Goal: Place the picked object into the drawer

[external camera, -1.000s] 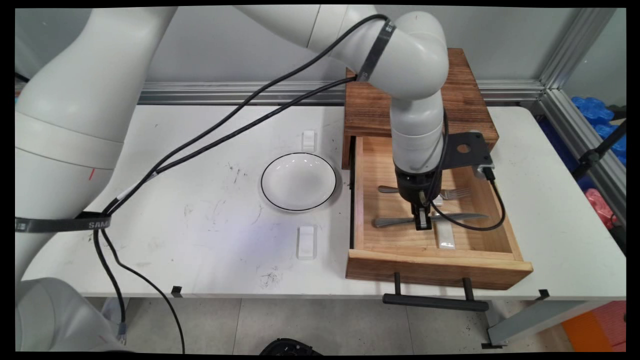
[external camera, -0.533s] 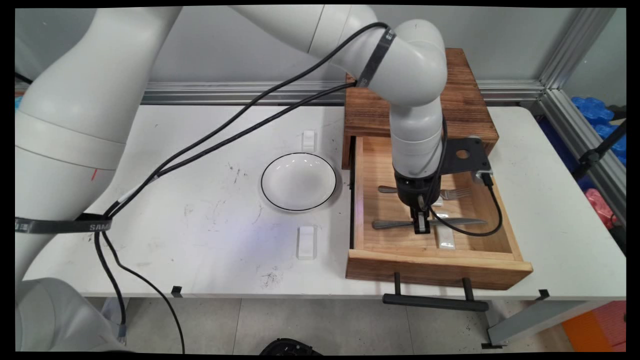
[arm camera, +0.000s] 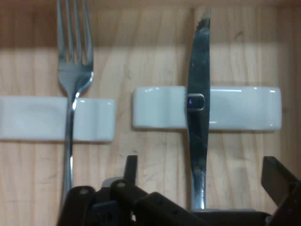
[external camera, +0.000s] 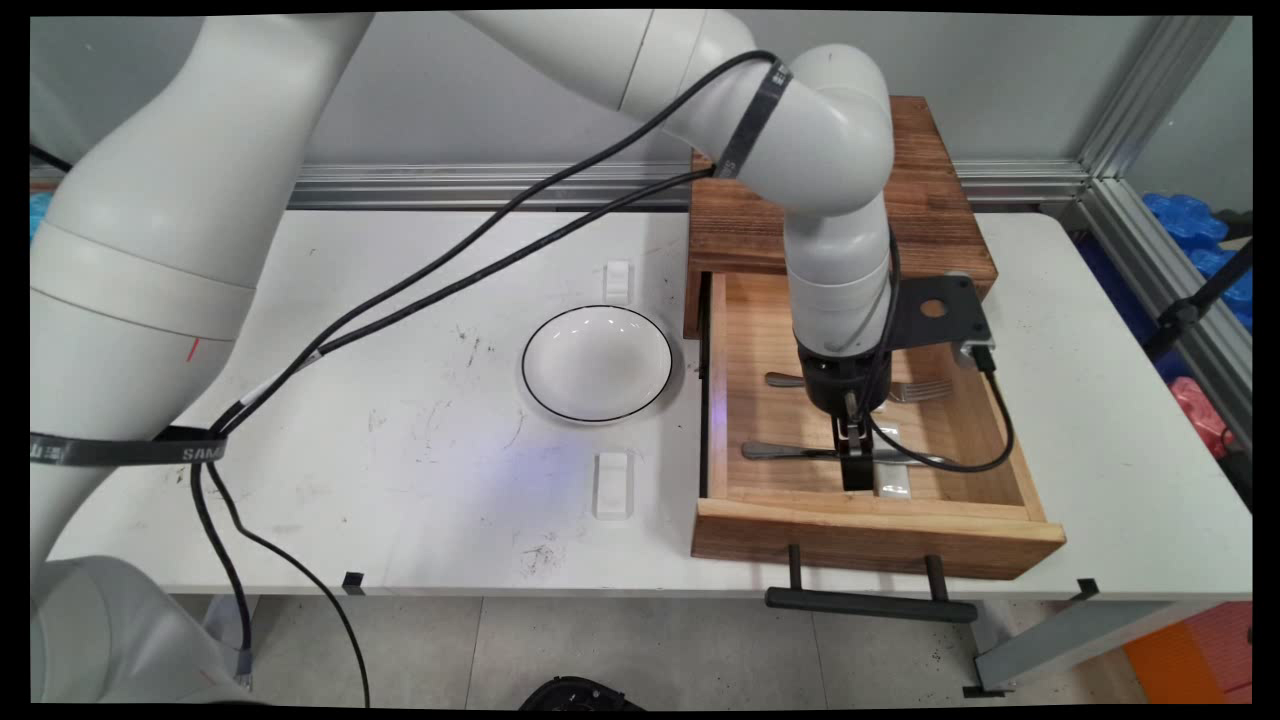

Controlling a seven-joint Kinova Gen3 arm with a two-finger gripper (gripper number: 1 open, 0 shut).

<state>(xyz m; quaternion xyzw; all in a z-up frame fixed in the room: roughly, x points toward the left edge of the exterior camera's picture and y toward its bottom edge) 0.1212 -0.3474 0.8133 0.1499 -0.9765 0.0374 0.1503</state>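
My gripper (external camera: 851,468) reaches down into the open wooden drawer (external camera: 870,522) at the table's right. It is open, with one finger on each side of a steel knife (arm camera: 198,94). In the hand view the gripper (arm camera: 201,172) straddles the knife's middle, and the knife lies across a white rest (arm camera: 235,107). A fork (arm camera: 74,70) lies parallel on a second white rest (arm camera: 28,117), left of the knife. In the main view the knife (external camera: 790,452) lies crosswise near the drawer's front and the fork (external camera: 922,389) lies behind it.
A white plate with a black rim (external camera: 597,362) sits left of the drawer. Two small white rests (external camera: 613,484) (external camera: 618,281) lie in front of and behind the plate. The dark wooden cabinet (external camera: 930,205) stands behind the drawer. The drawer's black handle (external camera: 870,603) juts over the table's edge.
My gripper has moved toward the drawer's front and lower, onto the knife. The knife has shifted slightly toward the front with it.
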